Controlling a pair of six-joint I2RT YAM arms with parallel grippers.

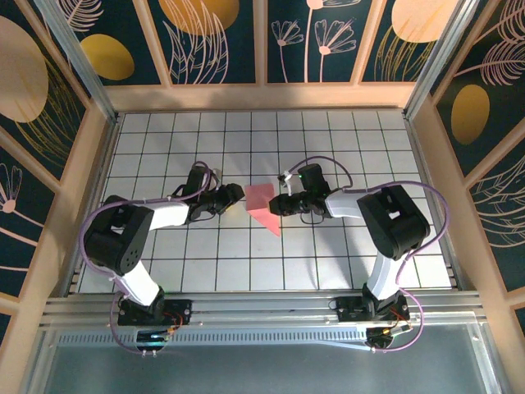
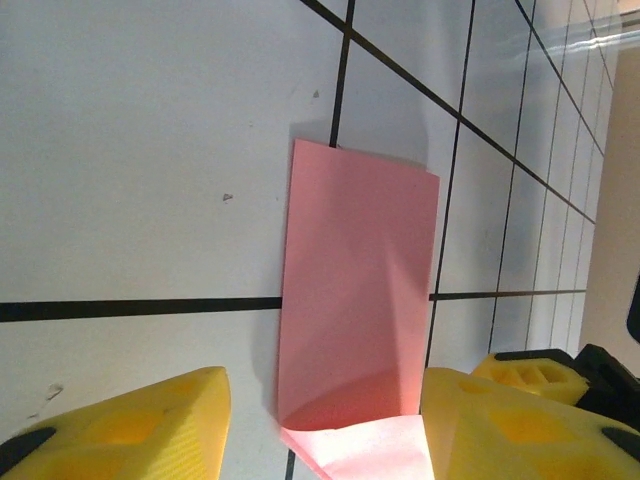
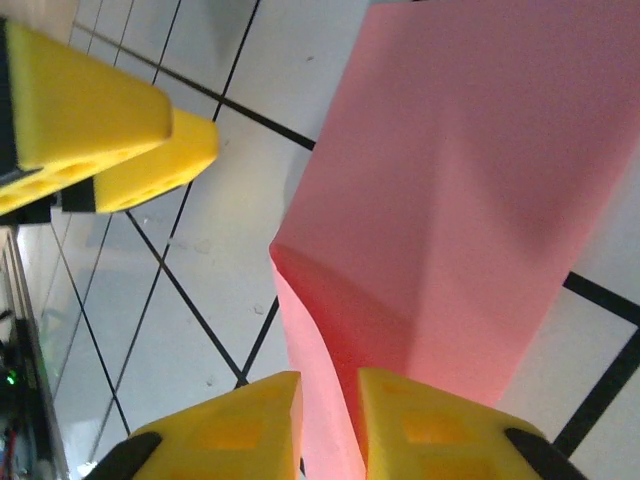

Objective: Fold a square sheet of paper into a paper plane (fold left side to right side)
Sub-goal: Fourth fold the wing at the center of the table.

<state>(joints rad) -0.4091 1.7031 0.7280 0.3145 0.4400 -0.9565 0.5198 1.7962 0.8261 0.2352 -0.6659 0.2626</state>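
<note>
- The square sheet of paper is seen near the middle of the gridded table, between the two grippers; from above it appears as a salmon-pink shape narrowing to a point toward the near edge.
- The left gripper is held just beside the sheet's left side; in the left wrist view its yellow fingers are spread wide apart, released, with the near end of the sheet lying between them; whether the right-hand pad touches the paper cannot be told.
- The right gripper is placed at the sheet's right side; in the right wrist view its fingers are drawn almost together, and a raised fold of the sheet lies in the narrow gap between them — closing, not yet clenched on the paper.
- At the end between the fingers the sheet is lifted off the table and bent along soft creases; its far part is laid over a black grid line.
- In the right wrist view the left gripper's fingers are seen off to one side, apart from the paper.
</note>
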